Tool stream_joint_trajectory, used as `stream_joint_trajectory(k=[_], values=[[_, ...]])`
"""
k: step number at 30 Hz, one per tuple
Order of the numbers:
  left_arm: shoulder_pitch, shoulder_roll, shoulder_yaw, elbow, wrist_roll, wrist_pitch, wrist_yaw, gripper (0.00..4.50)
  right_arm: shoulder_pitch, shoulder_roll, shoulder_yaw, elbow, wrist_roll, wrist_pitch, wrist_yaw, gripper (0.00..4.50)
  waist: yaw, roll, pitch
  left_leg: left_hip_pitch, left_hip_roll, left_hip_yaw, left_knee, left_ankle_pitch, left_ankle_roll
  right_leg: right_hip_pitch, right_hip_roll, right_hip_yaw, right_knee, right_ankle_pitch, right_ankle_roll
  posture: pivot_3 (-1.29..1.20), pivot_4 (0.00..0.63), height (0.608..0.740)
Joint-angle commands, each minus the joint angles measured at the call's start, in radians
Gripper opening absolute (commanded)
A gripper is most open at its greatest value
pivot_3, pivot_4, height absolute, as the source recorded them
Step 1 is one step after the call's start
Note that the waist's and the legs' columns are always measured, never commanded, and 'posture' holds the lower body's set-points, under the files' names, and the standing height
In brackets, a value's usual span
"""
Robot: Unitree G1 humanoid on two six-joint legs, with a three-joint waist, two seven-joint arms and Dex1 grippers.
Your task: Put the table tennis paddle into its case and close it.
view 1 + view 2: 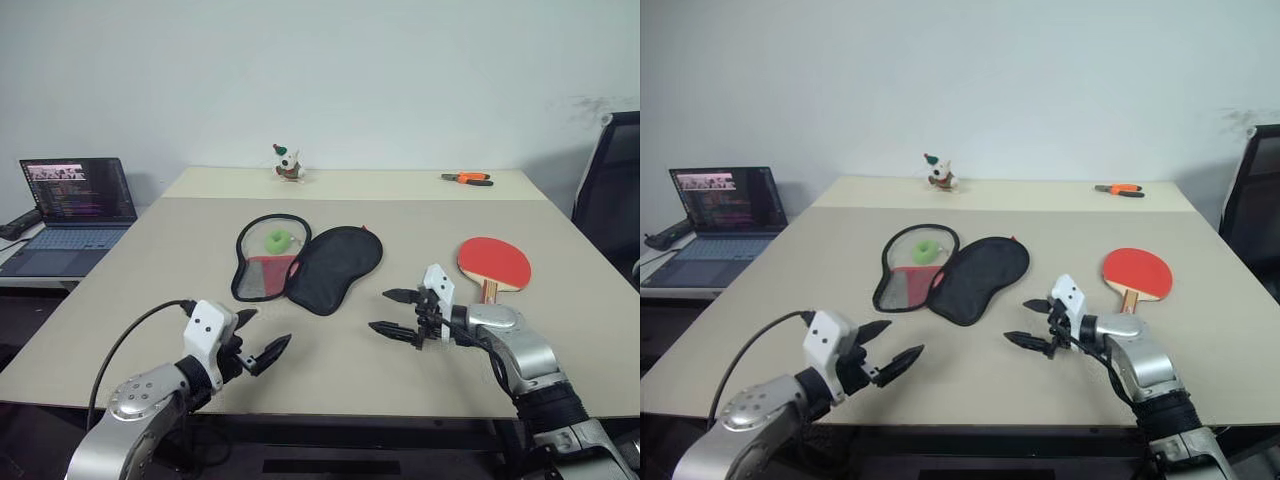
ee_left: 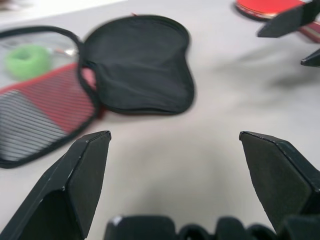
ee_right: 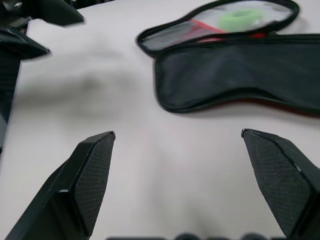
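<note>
two grippers hang over the near edge of the table (image 1: 400, 380), both spread wide and gripping nothing: the left gripper (image 1: 262, 348) nearest me, the right gripper (image 1: 399, 314) a little further in. taking the case (image 1: 308, 262) as the landmark, the left gripper sits on its near side, well apart from it, and the right one is near-right of it, closer to it. the case lies unzipped and folded flat open, its mesh half with a small green ring (image 1: 277, 239) in it to the left, its plain black half to the right. the table tennis paddle (image 1: 494, 264) lies red face up, well to the right of the case, just beyond the right gripper, untouched. nothing is started yet, i'd say; the pick-up is still to come. the right gripper would need to reach back to the handle and close on it. beyond the case, pliers (image 1: 467, 179) and a little toy (image 1: 287, 164) sit at the far edge.
</note>
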Motion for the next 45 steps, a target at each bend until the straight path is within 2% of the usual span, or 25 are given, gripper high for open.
stream_joint_trajectory(k=[1, 8, 14, 19, 25, 31, 35, 39, 45], values=[[-0.047, -0.002, -0.012, 0.029, 0.016, -0.046, -0.01, 4.5, 0.003, 0.011, 0.022, -0.045, -0.003, -0.004, -0.014, 4.46, 0.0, 0.0, 0.0, 0.0, 0.0, 0.0, 0.0, 0.0, 0.0, 0.0, 0.0, 0.0, 0.0, 0.0, 0.0, 0.0, 0.15, 0.74], [-0.161, -0.011, -0.036, 0.139, -0.019, -0.059, -0.08, 4.5, 0.011, 0.014, -0.019, -0.142, 0.037, 0.071, -0.081, 4.46, 0.0, 0.0, 0.0, 0.0, 0.001, 0.0, 0.001, 0.0, 0.0, 0.0, 0.002, 0.0, 0.0, 0.0, 0.0, 0.0, 0.15, 0.74], [-0.342, 0.031, -0.116, 0.365, 0.04, -0.132, -0.224, 4.5, 0.05, -0.005, -0.049, -0.213, 0.072, 0.102, -0.108, 4.46, 0.001, 0.0, 0.0, 0.0, 0.0, 0.0, 0.001, 0.0, 0.0, 0.0, 0.003, -0.001, 0.0, 0.0, 0.0, 0.0, 0.15, 0.74], [-0.451, 0.059, -0.11, 0.551, 0.083, -0.239, -0.295, 4.5, 0.057, 0.05, -0.028, -0.259, 0.079, 0.139, -0.174, 4.46, -0.006, 0.0, 0.0, 0.0, 0.001, 0.002, 0.001, 0.0, 0.0, -0.001, 0.004, 0.001, 0.0, 0.0, 0.0, 0.0, 0.15, 0.74], [-0.513, 0.079, -0.093, 0.647, 0.086, -0.286, -0.343, 4.5, 0.009, 0.123, -0.059, -0.215, 0.101, 0.222, -0.285, 4.46, -0.005, 0.0, 0.0, -0.001, 0.001, 0.001, 0.001, 0.0, 0.0, -0.002, 0.004, 0.001, 0.0, 0.001, 0.0, 0.0, 0.15, 0.74], [-0.47, 0.103, -0.031, 0.625, 0.053, -0.259, -0.339, 4.5, -0.109, 0.221, -0.065, -0.06, 0.082, 0.332, -0.422, 4.46, -0.005, 0.0, 0.0, -0.001, 0.002, 0.001, 0.001, 0.0, 0.0, -0.003, 0.003, 0.001, 0.001, 0.002, -0.002, 0.0, 0.15, 0.74], [-0.39, 0.135, 0.029, 0.538, 0.006, -0.195, -0.337, 4.5, -0.216, 0.32, -0.09, 0.145, 0.055, 0.342, -0.544, 4.46, -0.012, 0.0, 0.0, -0.003, 0.002, 0.002, 0.0, 0.0, 0.0, -0.005, 0.003, 0.002, 0.002, 0.003, -0.005, 0.0, 0.15, 0.74], [-0.324, 0.16, 0.061, 0.468, -0.008, -0.158, -0.323, 4.5, -0.308, 0.391, -0.102, 0.344, 0.021, 0.272, -0.606, 4.46, -0.011, -0.001, 0.0, -0.003, 0.003, 0.003, -0.001, 0.0, 0.0, -0.006, 0.003, 0.002, 0.002, 0.004, -0.006, 0.0, 0.15, 0.74], [-0.293, 0.198, 0.101, 0.395, -0.065, -0.079, -0.341, 4.5, -0.397, 0.451, -0.094, 0.549, -0.023, 0.153, -0.612, 4.46, -0.005, -0.001, 0.0, -0.003, 0.002, 0.003, -0.001, 0.0, 0.0, -0.006, 0.003, 0.002, 0.002, 0.004, -0.006, 0.0, 0.15, 0.74]])
